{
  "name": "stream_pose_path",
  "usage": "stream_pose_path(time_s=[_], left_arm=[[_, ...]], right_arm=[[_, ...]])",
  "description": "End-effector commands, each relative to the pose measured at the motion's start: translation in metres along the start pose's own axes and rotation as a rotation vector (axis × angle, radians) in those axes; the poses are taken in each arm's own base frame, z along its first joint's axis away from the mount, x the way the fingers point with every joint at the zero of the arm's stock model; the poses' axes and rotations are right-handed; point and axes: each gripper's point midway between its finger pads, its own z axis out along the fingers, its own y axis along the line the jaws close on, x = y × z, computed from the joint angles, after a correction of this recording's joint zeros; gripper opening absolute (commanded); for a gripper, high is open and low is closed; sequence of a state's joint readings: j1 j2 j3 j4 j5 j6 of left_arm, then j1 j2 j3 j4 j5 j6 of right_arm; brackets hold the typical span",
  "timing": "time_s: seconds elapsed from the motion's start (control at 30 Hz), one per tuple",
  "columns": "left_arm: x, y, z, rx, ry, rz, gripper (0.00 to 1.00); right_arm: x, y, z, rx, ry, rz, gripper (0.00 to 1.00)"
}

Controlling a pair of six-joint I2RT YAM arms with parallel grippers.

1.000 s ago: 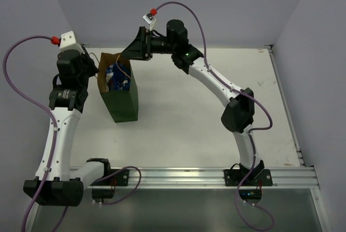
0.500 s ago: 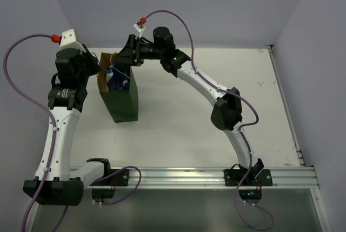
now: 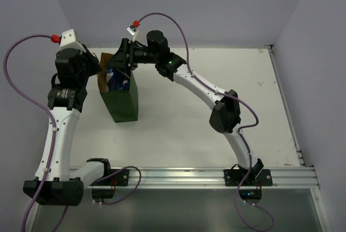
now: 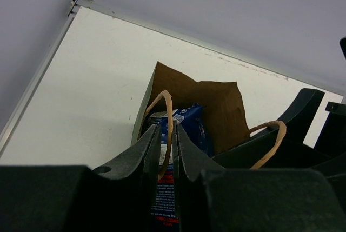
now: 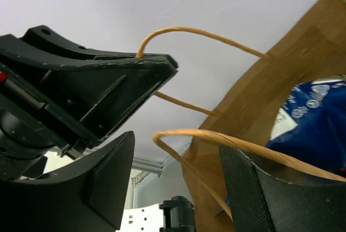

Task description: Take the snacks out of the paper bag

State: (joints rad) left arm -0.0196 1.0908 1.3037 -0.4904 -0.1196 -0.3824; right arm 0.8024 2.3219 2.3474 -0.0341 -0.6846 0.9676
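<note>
Pinching one thin tan loop handle of the tall paper bag, dark green outside and brown kraft inside, the left pincer is pressed together on it at the bag's left rim. The right pincer hangs at the far rim over the open mouth, its fingers spread wide and gripping nothing. Inside, a crinkly blue-and-white foil packet stands up near the mouth; whether smaller snacks lie below it I cannot tell. The bag stands upright on the white desk, toward its far left corner.

The step in hand looks like closing the right pincer on the bag's second loop handle. To do it well, the right pincer should probably stay spread until both fingers flank the loop, then close on it alone, with the left steadying the bag.

The second tan loop handle arcs across the gap between the right fingers. The left pincer sits very near, so room is tight. Purple cables loop above the arms, apart from the bag.
</note>
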Motion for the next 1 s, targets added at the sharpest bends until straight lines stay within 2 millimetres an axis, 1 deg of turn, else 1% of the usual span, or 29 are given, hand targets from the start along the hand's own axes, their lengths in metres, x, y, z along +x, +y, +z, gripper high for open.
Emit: stream_pose_path(time_s=[0.0, 0.03, 0.07, 0.1, 0.13, 0.2, 0.23, 0.27, 0.3, 0.33, 0.37, 0.4, 0.43, 0.47, 0.5, 0.53, 0.57, 0.6, 0.63, 0.67, 0.7, 0.73, 0.77, 0.8, 0.83, 0.87, 0.97], left_arm=[[-0.027, -0.003, -0.014, 0.01, -0.074, -0.003, 0.2], [-0.027, -0.002, -0.015, 0.005, -0.075, -0.002, 0.2], [-0.027, -0.001, -0.016, -0.001, -0.074, -0.001, 0.2], [-0.027, 0.0, -0.016, -0.004, -0.075, -0.002, 0.2], [-0.028, 0.001, -0.017, -0.007, -0.076, -0.002, 0.19], [-0.027, 0.0, -0.018, -0.006, -0.074, -0.012, 0.17], [-0.027, 0.0, -0.018, -0.005, -0.072, -0.018, 0.16], [-0.026, -0.002, -0.018, 0.003, -0.066, -0.025, 0.14], [-0.026, -0.003, -0.017, 0.006, -0.062, -0.048, 0.13], [-0.025, -0.006, -0.016, 0.015, -0.056, -0.059, 0.1], [-0.023, -0.011, -0.017, 0.038, -0.042, -0.069, 0.08], [-0.021, -0.014, -0.016, 0.047, -0.029, -0.096, 0.06], [-0.018, -0.016, -0.013, 0.057, -0.011, -0.112, 0.03], [-0.015, -0.024, -0.015, 0.095, 0.012, -0.13, 0.0], [-0.013, -0.029, -0.013, 0.113, 0.026, -0.155, 0.0], [-0.012, -0.036, -0.014, 0.148, 0.043, -0.168, 0.0], [-0.01, -0.046, -0.018, 0.199, 0.064, -0.181, 0.0], [-0.009, -0.051, -0.018, 0.221, 0.08, -0.205, 0.0], [-0.008, -0.057, -0.02, 0.249, 0.096, -0.219, 0.0], [-0.006, -0.066, -0.023, 0.299, 0.117, -0.233, 0.0], [-0.006, -0.072, -0.027, 0.324, 0.129, -0.266, 0.0], [-0.006, -0.08, -0.031, 0.359, 0.133, -0.278, 0.0], [-0.003, -0.088, -0.035, 0.395, 0.154, -0.289, 0.0], [-0.001, -0.094, -0.037, 0.414, 0.167, -0.301, 0.0], [0.003, -0.103, -0.042, 0.442, 0.185, -0.3, 0.0], [0.008, -0.11, -0.044, 0.467, 0.207, -0.306, 0.0], [0.02, -0.133, -0.05, 0.544, 0.26, -0.319, 0.0]], right_arm=[[-0.013, 0.073, -0.013, -0.087, -0.056, -0.088, 0.65], [-0.013, 0.08, -0.016, -0.09, -0.06, -0.098, 0.6], [-0.011, 0.076, -0.016, -0.071, -0.062, -0.092, 0.57], [-0.008, 0.079, -0.017, -0.072, -0.058, -0.097, 0.54], [-0.007, 0.081, -0.019, -0.068, -0.058, -0.099, 0.47], [-0.005, 0.083, -0.028, -0.045, -0.069, -0.109, 0.4], [-0.004, 0.084, -0.031, -0.035, -0.068, -0.112, 0.28], [-0.002, 0.083, -0.036, -0.006, -0.057, -0.103, 0.2], [-0.004, 0.08, -0.04, 0.016, -0.056, -0.113, 0.1], [-0.003, 0.079, -0.042, 0.028, -0.047, -0.111, 0.0], [0.001, 0.075, -0.045, 0.05, -0.03, -0.099, 0.0], [-0.002, 0.078, -0.05, 0.056, -0.035, -0.112, 0.0], [-0.002, 0.079, -0.054, 0.07, -0.037, -0.114, 0.0], [-0.001, 0.077, -0.059, 0.097, -0.033, -0.105, 0.0], [-0.007, 0.087, -0.069, 0.1, -0.054, -0.124, 0.0], [-0.009, 0.091, -0.074, 0.111, -0.065, -0.13, 0.0], [-0.012, 0.09, -0.081, 0.14, -0.072, -0.122, 0.0], [-0.016, 0.098, -0.09, 0.143, -0.085, -0.135, 0.0], [-0.021, 0.099, -0.096, 0.16, -0.101, -0.139, 0.0], [-0.019, 0.09, -0.103, 0.209, -0.091, -0.112, 0.0], [-0.026, 0.092, -0.115, 0.227, -0.112, -0.117, 0.0], [-0.022, 0.079, -0.123, 0.274, -0.103, -0.096, 0.0], [-0.028, 0.069, -0.135, 0.312, -0.121, -0.094, 0.0], [-0.03, 0.064, -0.144, 0.334, -0.133, -0.087, 0.0], [-0.026, 0.06, -0.157, 0.354, -0.135, -0.073, 0.0], [-0.033, 0.054, -0.17, 0.372, -0.154, -0.076, 0.0], [-0.026, 0.048, -0.195, 0.415, -0.147, -0.112, 0.0]])
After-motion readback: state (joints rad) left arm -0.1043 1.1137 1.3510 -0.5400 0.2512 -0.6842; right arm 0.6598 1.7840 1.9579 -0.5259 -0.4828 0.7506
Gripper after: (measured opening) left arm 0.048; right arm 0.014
